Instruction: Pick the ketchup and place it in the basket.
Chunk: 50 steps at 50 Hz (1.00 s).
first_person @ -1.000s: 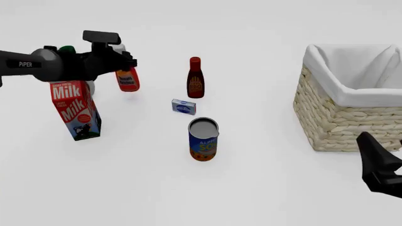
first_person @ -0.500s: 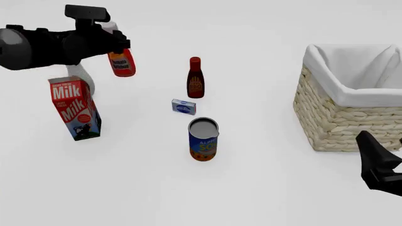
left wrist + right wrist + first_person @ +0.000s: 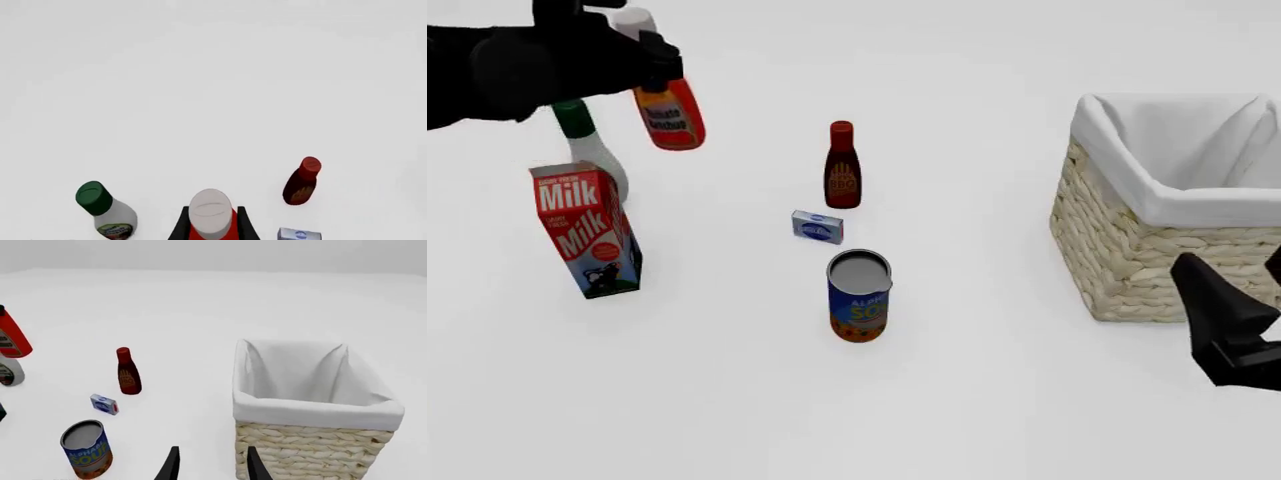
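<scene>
The ketchup (image 3: 671, 116), a red-orange bottle with a light grey cap, hangs tilted in the air at the far left, well clear of the table. My left gripper (image 3: 651, 72) is shut on its upper part. In the left wrist view the grey cap (image 3: 211, 211) sits between the two black fingers (image 3: 179, 228). The basket (image 3: 1149, 250), woven wicker with white lining, stands at the right, far from the ketchup; it also shows in the right wrist view (image 3: 313, 456). My right gripper (image 3: 1241, 300) is open and empty, low in front of the basket.
A dark brown-red bottle (image 3: 842, 168) stands mid-table, with a small blue-white box (image 3: 818, 227) and a soup can (image 3: 860, 296) in front of it. A milk carton (image 3: 586, 230) and a white bottle with green cap (image 3: 590, 150) stand below the held ketchup.
My left gripper has risen with the ketchup, lifting it higher above the table and slightly left. The right gripper has barely moved.
</scene>
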Available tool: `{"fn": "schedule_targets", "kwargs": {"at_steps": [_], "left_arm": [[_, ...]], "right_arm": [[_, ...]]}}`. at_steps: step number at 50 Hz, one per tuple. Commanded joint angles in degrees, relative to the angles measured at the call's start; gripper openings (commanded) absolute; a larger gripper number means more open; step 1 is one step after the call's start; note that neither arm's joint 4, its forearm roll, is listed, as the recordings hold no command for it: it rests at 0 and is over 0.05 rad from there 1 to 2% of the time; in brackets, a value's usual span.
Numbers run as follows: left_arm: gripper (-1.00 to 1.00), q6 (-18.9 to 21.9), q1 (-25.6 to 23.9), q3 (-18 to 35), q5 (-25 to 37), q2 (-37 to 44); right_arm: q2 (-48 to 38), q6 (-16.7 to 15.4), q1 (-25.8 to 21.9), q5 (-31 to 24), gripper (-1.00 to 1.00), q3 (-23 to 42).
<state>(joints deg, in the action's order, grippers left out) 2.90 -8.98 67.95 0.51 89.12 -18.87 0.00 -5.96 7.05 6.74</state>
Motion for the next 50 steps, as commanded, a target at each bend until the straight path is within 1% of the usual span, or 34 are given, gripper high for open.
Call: {"fn": "schedule_targets", "kwargs": {"at_steps": [1,2,3,5,8,9,11,13,14,15,18,19,20,23,25,27,29,30,33,34,35,38,41,42,43,45,50], "left_arm": [[-1.00,1.66,-3.40,-3.38,3.67,-7.79],[-1.00,2.02,-3.64,-3.87,4.02,-8.83],[-1.00,1.94,-4.45,-4.27,4.94,-10.02],[-1.00,2.04,-4.66,-4.58,5.26,-10.71],[-1.00,1.96,-5.92,-5.30,6.59,-12.19],[-1.00,2.02,-6.21,-5.57,6.98,-12.80],[-1.00,2.27,-6.62,-5.76,7.86,-13.71],[-1.00,2.67,-7.27,-5.91,8.93,-15.08],[-1.00,2.67,-7.27,-5.91,8.93,-15.08],[-1.00,2.52,-8.07,-5.67,10.58,-16.44],[-1.00,2.62,-8.69,-5.49,11.67,-17.36],[-1.00,3.00,-8.92,-5.46,12.30,-18.00],[-1.00,3.02,-9.22,-5.46,12.65,-18.19],[-1.00,3.47,-10.61,-5.10,14.63,-19.43],[-1.00,3.47,-11.18,-4.80,15.52,-19.70],[-1.00,4.42,-12.60,-4.50,16.75,-20.80],[-1.00,3.79,-13.77,-3.75,18.43,-21.20],[-1.00,4.44,-14.78,-3.38,19.22,-21.79],[-1.00,4.66,-16.67,-2.21,21.44,-22.70],[-1.00,4.09,-17.28,-1.72,22.17,-23.00],[-1.00,4.64,-17.60,-1.45,22.70,-23.29],[-1.00,4.22,-18.91,-0.67,24.02,-23.49],[-1.00,4.73,-19.77,-0.31,24.96,-23.99],[-1.00,4.39,-21.03,-0.20,25.65,-23.79],[-1.00,4.93,-21.20,-0.34,25.79,-24.20],[-1.00,4.11,-22.87,-0.02,26.98,-24.16],[-1.00,3.91,-24.59,0.39,28.42,-24.75]], "right_arm": [[-0.08,-1.25,-4.35,-4.30,1.00,5.18],[-0.74,-1.61,-5.24,-4.29,1.00,5.77],[-1.08,-1.17,-6.72,-4.58,1.00,7.01],[-1.68,-1.31,-6.95,-4.55,1.00,7.53],[-3.77,-1.53,-9.11,-4.15,1.00,9.34],[-4.33,-1.75,-10.28,-3.93,1.00,9.74],[-5.28,-3.13,-11.72,-3.61,1.00,10.42],[-6.42,-2.25,-13.46,-3.36,1.00,11.42],[-6.43,-2.25,-13.46,-3.35,1.00,11.43],[-7.52,-2.86,-15.63,-3.08,1.00,12.56],[-8.38,-3.12,-15.90,-2.64,1.00,13.00],[-8.69,-2.40,-16.59,-2.55,1.00,13.39],[-8.84,-2.40,-17.14,-2.48,1.00,13.50],[-9.62,-3.11,-19.57,-2.46,1.00,14.38],[-9.96,-3.13,-20.06,-2.47,1.00,14.74],[-10.28,-3.53,-21.89,-2.56,1.00,15.49],[-10.88,-4.04,-22.69,-2.66,1.00,16.23],[-11.23,-4.11,-23.09,-2.49,1.00,16.57],[-12.16,-4.68,-24.87,-2.49,1.00,17.62],[-12.50,-4.90,-25.20,-2.31,1.00,17.75],[-12.73,-5.01,-25.49,-2.35,1.00,18.09],[-13.18,-5.45,-26.25,-2.25,1.00,18.47],[-14.21,-6.06,-27.38,-1.99,1.00,18.99],[-14.64,-6.32,-27.83,-1.81,1.00,19.10],[-14.94,-6.45,-27.91,-1.67,1.00,19.29],[-15.53,-6.65,-28.83,-1.55,1.00,19.76],[-17.36,-7.28,-30.50,-0.94,1.00,20.68]]}}
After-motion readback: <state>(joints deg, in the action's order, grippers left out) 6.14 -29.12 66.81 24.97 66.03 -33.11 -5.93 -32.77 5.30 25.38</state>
